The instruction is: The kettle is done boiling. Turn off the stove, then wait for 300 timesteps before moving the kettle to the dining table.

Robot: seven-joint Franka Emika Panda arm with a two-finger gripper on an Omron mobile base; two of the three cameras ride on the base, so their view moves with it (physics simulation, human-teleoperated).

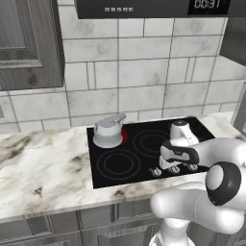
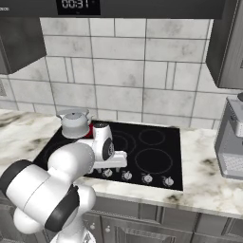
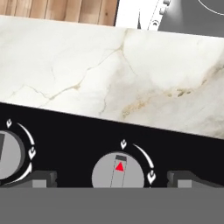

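Note:
The small silver kettle (image 1: 108, 130) (image 2: 75, 123) stands on the rear left burner of the black stove (image 1: 139, 161) (image 2: 152, 142), and a red glow (image 1: 124, 137) shows beside its base. My gripper (image 1: 172, 165) (image 2: 115, 163) (image 3: 114, 179) hangs open over the row of knobs at the stove's front edge. In the hand view its two fingertips (image 3: 41, 178) stand either side of a grey knob (image 3: 118, 173) with a red triangle mark, without touching it. A second knob (image 3: 6, 155) sits at the left edge. The dining table is out of view.
Marble counter (image 1: 43, 163) (image 3: 109, 74) surrounds the cooktop. A grey appliance (image 2: 231, 142) stands on the counter to the right. A microwave with a clock (image 1: 206, 5) hangs above, and the tiled wall is behind. Wood floor (image 3: 65, 8) lies beyond the counter edge.

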